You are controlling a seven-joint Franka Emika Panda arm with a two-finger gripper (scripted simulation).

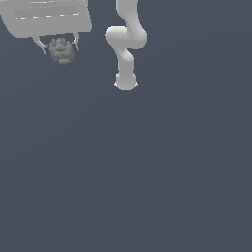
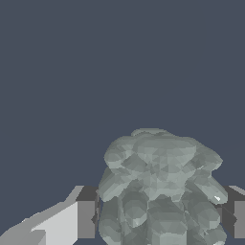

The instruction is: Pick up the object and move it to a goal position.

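Note:
The object [image 1: 62,51] is a small grey-green knobbly lump, held at the upper part of the exterior view's left side. My white gripper [image 1: 61,47] is shut on it, one finger on each side, with the wide hand body above. In the wrist view the object [image 2: 160,186] fills the space between the two fingers [image 2: 86,217], whose dark pads press against its sides. It hangs off the dark floor.
The white arm's links and base [image 1: 126,81] stand at the top middle of the exterior view. A plain dark blue-grey floor [image 1: 147,172] spreads below everything.

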